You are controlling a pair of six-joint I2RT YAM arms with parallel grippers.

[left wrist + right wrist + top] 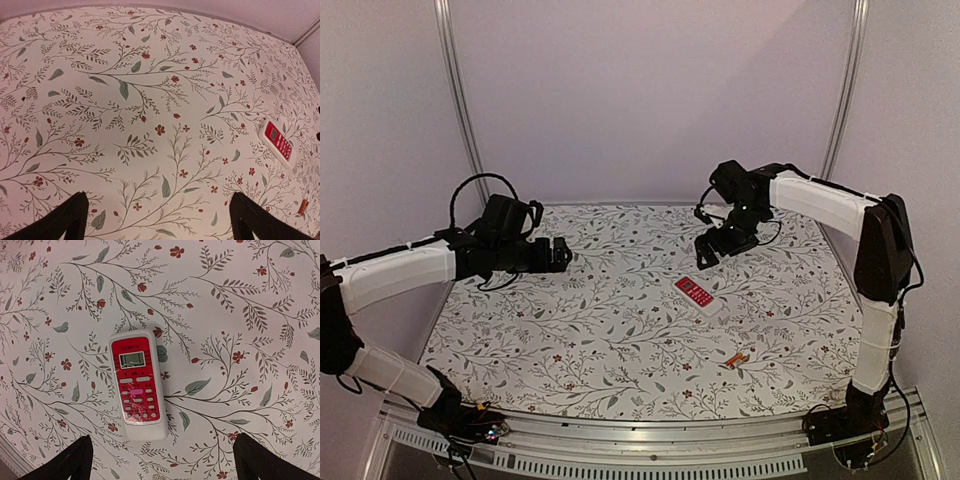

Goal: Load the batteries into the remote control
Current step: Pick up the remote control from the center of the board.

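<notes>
I have both arms raised over the table (pixel 570 330), which is covered in a flat white cloth printed with thin grey-green sprigs and small red flowers. Pale walls (pixel 650 100) close in the far edge and both sides, and a ribbed metal rail (pixel 650 440) runs along the near edge by the arm bases.

My left end effector (pixel 560 254) hangs over the left part of the table, well away from the task things. Its dark fingers (pixel 70 217) are spread wide with nothing between them. A broad stretch of cloth lies between it and the remote control (pixel 698 293).

My right end effector (pixel 160 460) hovers just behind the remote, jaws fully apart and holding nothing. From the right wrist the remote sits between and ahead of the fingers, not touching them.

The remote is a slim white plastic slab with rounded corners. It lies flat and face up, right of centre and angled to the table edges. It shows a glossy red panel, a small grey display and rows of pale buttons.

The batteries (pixel 737 360) lie nearer the rail, apart from the remote, on its near right side. They read as one tiny orange-red shape, so I cannot separate them.
</notes>
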